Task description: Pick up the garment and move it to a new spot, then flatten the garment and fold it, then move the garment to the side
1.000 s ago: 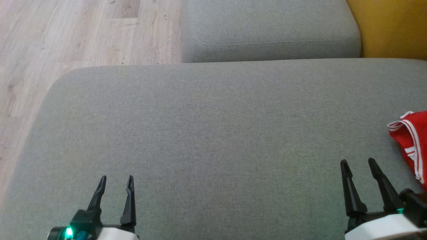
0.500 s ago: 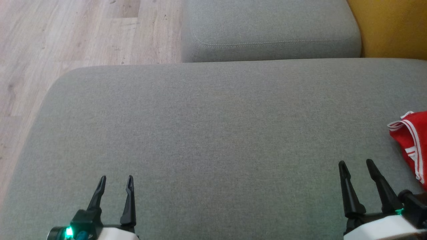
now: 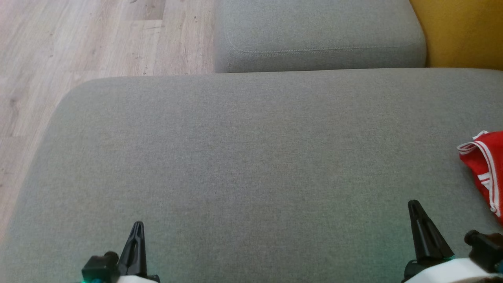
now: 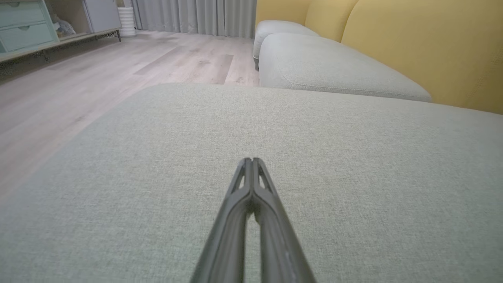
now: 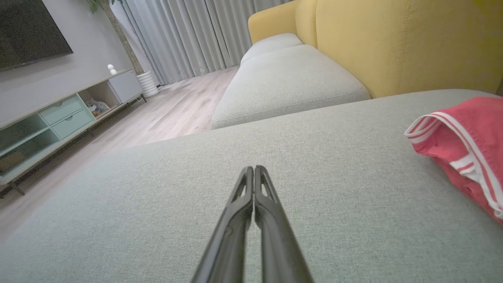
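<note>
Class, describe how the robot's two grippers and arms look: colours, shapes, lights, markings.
The left gripper and right gripper look alike: two long, slim black fingers tapering to points, with slotted cut-outs near the tips. Each sits on a black mount joined to a white casing, with a teal-green glow at the base.

Both hands have shut since a second ago. The left hand [image 3: 137, 227] had its two fingers [image 4: 235, 208] standing apart; now they are pressed together into a single dark point. Its tip also lies nearer than before, lower over the near part of the cushion [image 3: 251, 157]. The right hand [image 3: 413, 204] has done the same: its fingers meet tip to tip, and it has drawn back a little toward the near edge.
</note>
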### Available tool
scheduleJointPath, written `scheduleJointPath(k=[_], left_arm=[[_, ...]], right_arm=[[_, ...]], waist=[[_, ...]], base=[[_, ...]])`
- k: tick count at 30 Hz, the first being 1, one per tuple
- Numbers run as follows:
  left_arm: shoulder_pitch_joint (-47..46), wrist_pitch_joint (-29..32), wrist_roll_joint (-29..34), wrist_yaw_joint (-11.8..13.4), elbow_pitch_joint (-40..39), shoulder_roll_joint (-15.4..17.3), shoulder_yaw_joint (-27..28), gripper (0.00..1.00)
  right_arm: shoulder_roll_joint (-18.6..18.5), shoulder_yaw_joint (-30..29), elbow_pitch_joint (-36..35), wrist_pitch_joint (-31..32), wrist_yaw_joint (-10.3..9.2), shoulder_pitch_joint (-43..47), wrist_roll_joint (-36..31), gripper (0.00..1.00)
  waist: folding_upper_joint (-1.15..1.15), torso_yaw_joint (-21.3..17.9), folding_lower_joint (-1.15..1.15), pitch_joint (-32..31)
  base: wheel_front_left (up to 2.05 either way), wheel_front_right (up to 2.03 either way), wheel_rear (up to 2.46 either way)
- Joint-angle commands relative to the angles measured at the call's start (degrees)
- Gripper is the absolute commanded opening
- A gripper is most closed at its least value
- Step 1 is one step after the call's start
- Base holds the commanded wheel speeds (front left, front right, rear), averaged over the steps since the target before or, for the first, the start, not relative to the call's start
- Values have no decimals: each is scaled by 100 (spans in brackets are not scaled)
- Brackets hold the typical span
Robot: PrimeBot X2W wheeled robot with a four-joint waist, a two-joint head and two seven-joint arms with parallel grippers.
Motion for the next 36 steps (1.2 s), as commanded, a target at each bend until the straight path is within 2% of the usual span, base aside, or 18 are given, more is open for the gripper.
scheduleJointPath(k=[1, 36], left_arm=[[-197, 23, -123, -57, -161, 21, 126, 0], [-496, 449, -2144, -615, -42, -296, 837, 0]], right_arm=[[-40, -9, -142, -33, 0, -132, 158, 0], [-157, -22, 610, -85, -1, -796, 2511, 0]], waist=[[0, -3, 0, 1], [0, -72, 0, 51]], base=[[0, 0, 0], [0, 0, 0]])
